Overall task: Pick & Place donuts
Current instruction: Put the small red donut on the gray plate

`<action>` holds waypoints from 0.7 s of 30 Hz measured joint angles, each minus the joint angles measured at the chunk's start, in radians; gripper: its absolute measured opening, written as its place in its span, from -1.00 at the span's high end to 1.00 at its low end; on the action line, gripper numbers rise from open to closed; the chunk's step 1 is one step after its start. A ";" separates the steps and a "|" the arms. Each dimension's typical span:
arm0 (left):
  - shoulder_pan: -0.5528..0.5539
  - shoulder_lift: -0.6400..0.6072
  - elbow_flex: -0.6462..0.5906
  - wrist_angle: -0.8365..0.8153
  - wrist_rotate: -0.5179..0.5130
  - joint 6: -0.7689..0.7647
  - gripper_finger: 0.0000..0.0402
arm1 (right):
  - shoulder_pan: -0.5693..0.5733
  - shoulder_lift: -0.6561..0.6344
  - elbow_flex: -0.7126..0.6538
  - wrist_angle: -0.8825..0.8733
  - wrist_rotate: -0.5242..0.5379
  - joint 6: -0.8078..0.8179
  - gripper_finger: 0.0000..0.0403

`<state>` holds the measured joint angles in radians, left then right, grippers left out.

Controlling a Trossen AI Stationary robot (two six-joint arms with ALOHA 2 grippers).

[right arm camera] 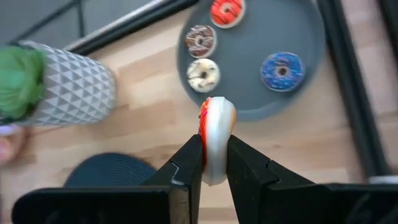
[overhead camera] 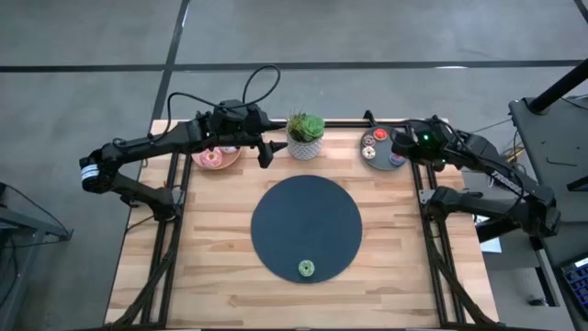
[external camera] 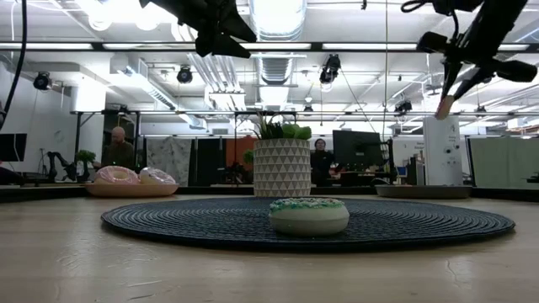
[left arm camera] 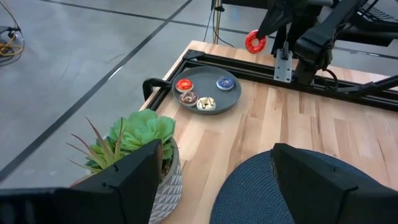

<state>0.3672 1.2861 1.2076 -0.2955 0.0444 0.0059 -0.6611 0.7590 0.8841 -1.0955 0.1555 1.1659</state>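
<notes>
Right wrist view is showing the red-frosted donut [right arm camera: 216, 140] best: I am pinching it on edge between the two fingers of my right hand [right arm camera: 214, 163], the red icing facing one side and the pale underside the other. I am holding it in the air above the grey plate [right arm camera: 305, 87], which is sitting at the far right corner of the surface [overhead camera: 211, 267]. On that plate four small donuts are lying flat, with only the blue one well apart from the others: a red donut [right arm camera: 227, 10], a brown donut [right arm camera: 200, 40], a cream donut [right arm camera: 203, 74] and a blue donut [right arm camera: 282, 71].

Out on the large dark round mat [overhead camera: 306, 225] in the middle of the surface, a green donut [overhead camera: 306, 268] is lying alone near the mat's near edge; the low view is showing it as a pale ring with green frosting on top. At the far left corner, the pink plate [overhead camera: 227, 162] is carrying larger frosted donuts, a pink donut [external camera: 115, 175] and a paler one touching it.

My left hand [overhead camera: 265, 151] is hanging in the air just beside the pink plate, between it and the potted plant [overhead camera: 305, 135], and I am keeping its fingers spread wide with nothing between them. The potted plant, in a white patterned pot, is standing at the far edge between the two plates, just behind the mat. In the low view, two people are showing in the room beyond the surface.
</notes>
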 joint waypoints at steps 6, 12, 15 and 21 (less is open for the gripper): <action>0.000 0.000 0.000 0.001 0.000 0.007 -0.35 | 0.000 -0.075 -0.138 0.211 -0.017 0.066 0.71; 0.003 0.000 0.000 0.001 0.000 0.008 -0.35 | 0.000 -0.092 -0.269 0.359 -0.024 0.127 0.71; 0.003 0.001 0.000 0.001 0.000 0.008 -0.35 | 0.000 -0.092 -0.299 0.377 -0.003 0.152 0.71; 0.003 0.001 -0.001 0.002 0.000 0.008 -0.35 | 0.000 -0.092 -0.339 0.378 0.040 0.159 0.71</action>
<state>0.3698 1.2869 1.2064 -0.2939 0.0444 0.0143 -0.6613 0.6672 0.5453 -0.7180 0.1951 1.3253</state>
